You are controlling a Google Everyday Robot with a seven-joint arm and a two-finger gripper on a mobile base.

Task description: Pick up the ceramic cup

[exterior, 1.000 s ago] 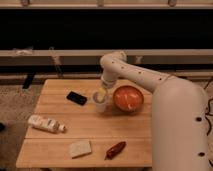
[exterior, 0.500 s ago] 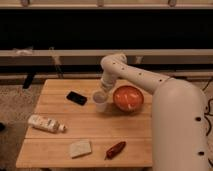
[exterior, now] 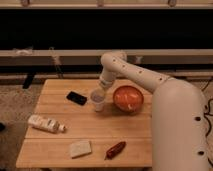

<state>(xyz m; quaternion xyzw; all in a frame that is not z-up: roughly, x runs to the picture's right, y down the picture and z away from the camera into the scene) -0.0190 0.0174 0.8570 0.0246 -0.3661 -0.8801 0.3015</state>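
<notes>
Your cup (exterior: pixel 98 100) was small, plain white and slightly tapered, standing upright near the middle of the table (exterior: pixel 60 150), just at nine o'clock of the orange bowl (exterior: pixel 128 98). Your gripper (exterior: pixel 102 89) sat right at the cup's rim from twelve o'clock. The phone (exterior: pixel 76 97) lay close at the cup's nine o'clock, while bare wood lay toward six o'clock, before the sponge (exterior: pixel 80 148) and red pepper (exterior: pixel 115 149) near the front edge.
</notes>
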